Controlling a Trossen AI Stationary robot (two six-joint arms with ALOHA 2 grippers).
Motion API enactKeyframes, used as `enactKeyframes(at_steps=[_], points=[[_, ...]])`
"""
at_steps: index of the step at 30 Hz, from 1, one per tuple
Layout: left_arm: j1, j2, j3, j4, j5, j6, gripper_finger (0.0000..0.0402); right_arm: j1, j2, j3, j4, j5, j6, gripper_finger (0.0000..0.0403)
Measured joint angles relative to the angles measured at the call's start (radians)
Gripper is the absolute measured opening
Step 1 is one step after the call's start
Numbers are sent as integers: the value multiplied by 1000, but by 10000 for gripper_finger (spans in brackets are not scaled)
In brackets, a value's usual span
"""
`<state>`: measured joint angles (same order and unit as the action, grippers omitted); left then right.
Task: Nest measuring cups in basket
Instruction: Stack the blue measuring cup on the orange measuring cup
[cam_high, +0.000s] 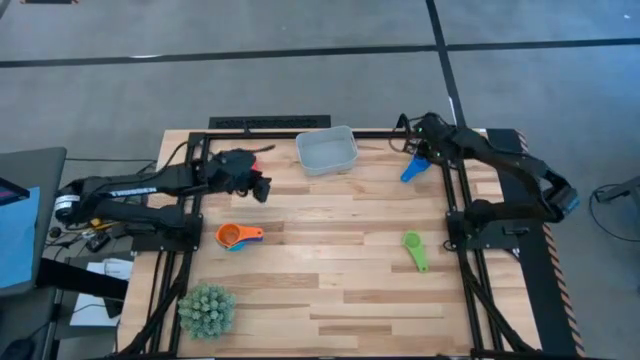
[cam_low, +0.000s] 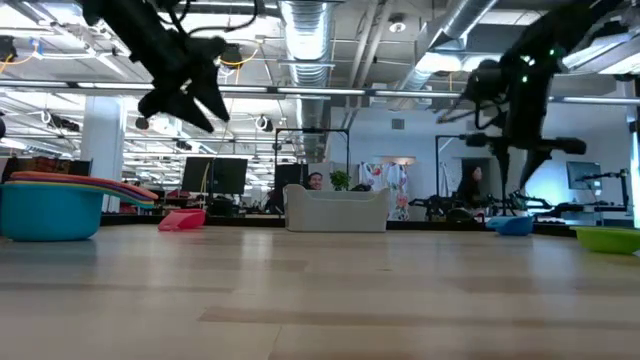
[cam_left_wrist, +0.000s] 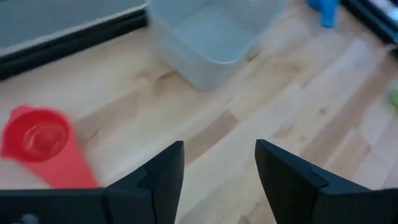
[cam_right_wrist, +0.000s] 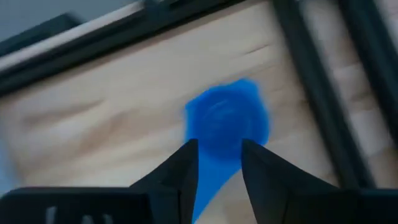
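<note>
Blue, the plastic measuring cup (cam_high: 412, 169) lies right of centre in the upper frame, beside the pale translucent rectangular basket (cam_high: 327, 150). The right gripper (cam_high: 424, 140) reaches down over it, jaws part open, still too high to grip its handle. The left gripper (cam_high: 262, 187), jaws wide and empty, hangs left of the basket.

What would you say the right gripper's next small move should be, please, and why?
Probably lower to the blue cup's handle, then close on it. In the right wrist view, the right gripper has its fingers still above the blue cup handle, with a gap showing. The basket appears empty, and the left gripper hangs open above the table.
</note>
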<state>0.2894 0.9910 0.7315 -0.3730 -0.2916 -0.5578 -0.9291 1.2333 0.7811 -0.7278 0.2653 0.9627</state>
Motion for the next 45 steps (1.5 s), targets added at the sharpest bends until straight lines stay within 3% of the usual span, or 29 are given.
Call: enactKeyframes(at_steps=[10,14,18,25,33,37,45], points=[[92,36,0,52,-5,-88,187,-102,195,0,15,-6,-38,130],[93,36,0,50,-7,-81,187,-81,224,1,18,18,-27,128],[93,36,0,46,40,-67,187,-69,262,-2,74,-28,-10,121],[92,27,0,3,109,-95,183,-45,294,0,84,18,23,100],[77,14,30,-21,104,-89,148,-29,294,-1,92,53,18,49],[62,14,93,-124,99,-61,122,-1,291,-1,101,61,-25,15],[-20,14,200,-300,45,-51,81,123,239,-1,106,47,-81,11]])
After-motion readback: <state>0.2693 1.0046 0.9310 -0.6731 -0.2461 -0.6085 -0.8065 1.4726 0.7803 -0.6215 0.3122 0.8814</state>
